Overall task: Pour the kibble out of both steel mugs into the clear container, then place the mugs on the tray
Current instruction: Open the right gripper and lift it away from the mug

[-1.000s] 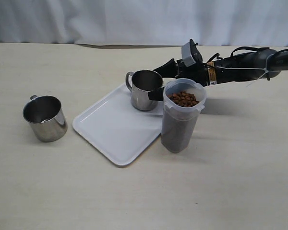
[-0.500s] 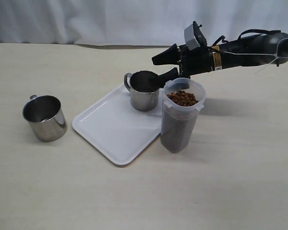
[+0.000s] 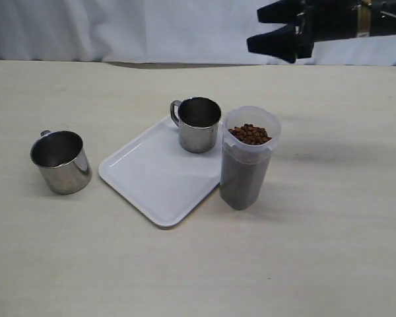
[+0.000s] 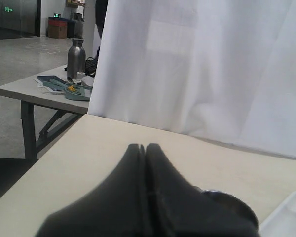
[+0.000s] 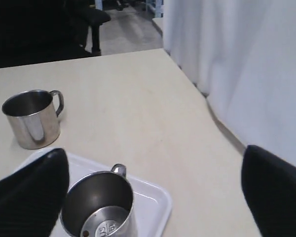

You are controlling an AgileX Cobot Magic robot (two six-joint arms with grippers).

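Kibble [image 3: 251, 134] fills the clear container [image 3: 244, 181] and one steel mug [image 3: 199, 125] stands on the tray [image 3: 145, 175], so my right end effector [image 3: 254, 29] hangs wide open, holding nothing.

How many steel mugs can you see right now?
2. One steel mug stands on the tray, beside the clear container; the other steel mug stands on the table, left of the tray in the exterior view. None seems hidden.
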